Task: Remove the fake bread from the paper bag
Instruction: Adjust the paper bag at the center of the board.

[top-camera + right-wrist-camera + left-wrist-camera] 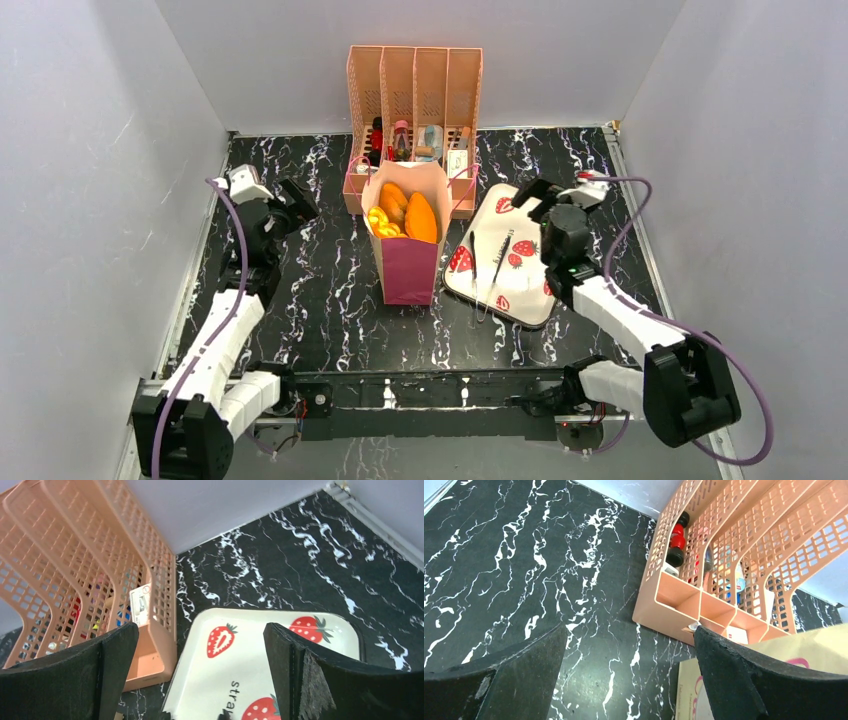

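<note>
Both arms were moving at this point. The left gripper (303,203) moved with jaws spread wide and nothing between them, well left of the paper bag (408,262). The right gripper (530,198) was equally wide and empty, moving over the far end of the strawberry tray (520,300). The bag stood upright mid-table with its mouth open to the top, its back just in front of the peach file organiser (413,80) and the tray just beside it on the right. All the fake bread (405,215) was inside, with several orange loaves showing at the mouth. I couldn't tell from the frames how many there were or what lay underneath.

So no bread was out yet and the step in hand was the first reach. My take was to come in from above, straight down the mouth, rather than from the side, since the organiser blocked the back and the bag wall would fold under a side push. I'd have taken the topmost loaf across its narrow width, because glossy plastic will likely squirt out of an end grip. The bag looked light, so I expected it to lift or tip along with the loaf. The other arm should pin or pinch its rim first. Fingers needed to stay clear of the pink cord handles (357,166) on entry and exit. The tray or bare table (320,320) looked fine for the drop.
</note>
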Controlling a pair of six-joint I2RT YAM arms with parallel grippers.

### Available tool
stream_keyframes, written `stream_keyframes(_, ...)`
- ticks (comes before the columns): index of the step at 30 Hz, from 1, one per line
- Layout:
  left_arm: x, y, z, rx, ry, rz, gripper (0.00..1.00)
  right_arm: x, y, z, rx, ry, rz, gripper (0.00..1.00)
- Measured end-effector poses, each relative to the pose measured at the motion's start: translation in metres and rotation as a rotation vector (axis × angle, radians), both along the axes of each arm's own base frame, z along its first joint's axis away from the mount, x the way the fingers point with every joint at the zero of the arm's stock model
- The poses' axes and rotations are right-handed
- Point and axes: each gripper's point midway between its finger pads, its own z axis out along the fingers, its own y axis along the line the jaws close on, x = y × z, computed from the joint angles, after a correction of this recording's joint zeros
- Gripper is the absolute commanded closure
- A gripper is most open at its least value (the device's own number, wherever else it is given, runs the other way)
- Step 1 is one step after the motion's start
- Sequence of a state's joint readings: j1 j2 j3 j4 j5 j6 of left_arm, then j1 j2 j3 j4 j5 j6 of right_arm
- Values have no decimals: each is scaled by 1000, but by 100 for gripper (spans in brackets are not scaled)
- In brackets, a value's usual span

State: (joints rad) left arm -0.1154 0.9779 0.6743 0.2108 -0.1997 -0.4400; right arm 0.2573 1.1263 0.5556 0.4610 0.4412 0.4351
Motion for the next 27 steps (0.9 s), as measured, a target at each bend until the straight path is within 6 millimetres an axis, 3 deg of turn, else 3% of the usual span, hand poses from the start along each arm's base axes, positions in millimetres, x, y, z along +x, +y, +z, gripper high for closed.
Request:
stream_keyframes(2, -8, 0, 4, -12, -1, -3, 2, 0, 19, 9, -68, -17, 12, 2)
stream_keyframes(5, -27, -1, 32, -26, -84, -13, 2, 7, 43, 17, -109, -30, 28, 2)
stream_keyframes(9, -60, -4, 79, -48, -269, -48, 2, 20, 48, 25, -101, -60, 19, 2)
stream_keyframes(12, -70, -10, 84, -49, -312, -90, 2, 23, 55, 36, -92, -105, 55, 4)
stream_keyframes(16, -70, -23, 75, -39, -284, -163, 2, 31, 62, 40, -100, -76, 82, 5)
stream_keyframes(22, -69, -51, 55, -39, -198, -305, 2, 27, 65, 12, -95, 42, 95, 6)
stream_keyframes(27, -72, -72, 67, -47, -193, -421, 2, 11, 59, -28, -100, 159, 92, 6)
